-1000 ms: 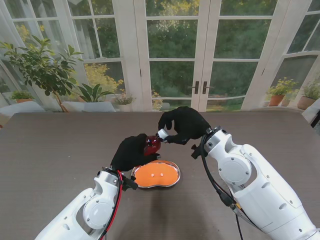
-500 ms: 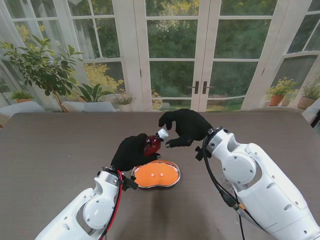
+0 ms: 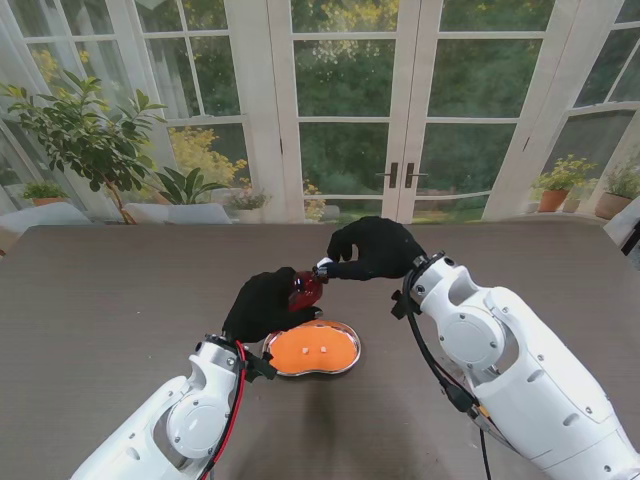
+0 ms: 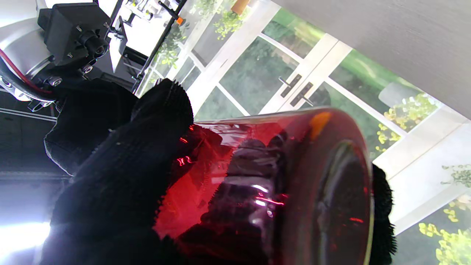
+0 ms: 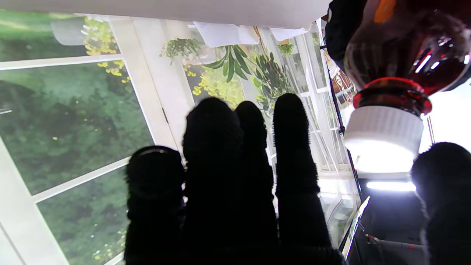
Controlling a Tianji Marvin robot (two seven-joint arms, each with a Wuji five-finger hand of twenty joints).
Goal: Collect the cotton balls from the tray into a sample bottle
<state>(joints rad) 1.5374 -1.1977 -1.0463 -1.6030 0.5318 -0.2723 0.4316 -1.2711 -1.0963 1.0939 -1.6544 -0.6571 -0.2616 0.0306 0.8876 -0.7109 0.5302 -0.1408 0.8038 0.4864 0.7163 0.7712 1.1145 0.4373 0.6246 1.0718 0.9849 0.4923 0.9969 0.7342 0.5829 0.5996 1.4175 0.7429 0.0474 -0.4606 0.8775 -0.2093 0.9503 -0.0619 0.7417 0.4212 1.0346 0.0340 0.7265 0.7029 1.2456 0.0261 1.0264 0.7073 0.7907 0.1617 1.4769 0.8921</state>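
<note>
My left hand (image 3: 262, 304), in its black knitted glove, is wrapped around the dark red translucent glass sample bottle (image 3: 304, 290), holding it off the grey-brown table (image 3: 120, 300) and tilted, with its neck pointing to my right. In the left wrist view the bottle's body (image 4: 265, 184) fills much of the lower middle of the picture, with gloved fingers (image 4: 121, 176) pressed along its side.

My right hand (image 3: 375, 248), also gloved in black, sits at the bottle's ribbed white screw cap (image 3: 323, 266). From the stand the fingertips seem to pinch the cap, but in the right wrist view the four fingers (image 5: 228, 165) stand straight and close together beside the cap (image 5: 384, 138), with the thumb on its other side, so I cannot tell whether I truly grip it.

The kidney-shaped metal tray with an orange floor (image 3: 349, 358) lies on the table nearer to me than the bottle, just right of my left wrist. Two small white cotton balls (image 3: 312, 348) rest in it, slightly apart.
</note>
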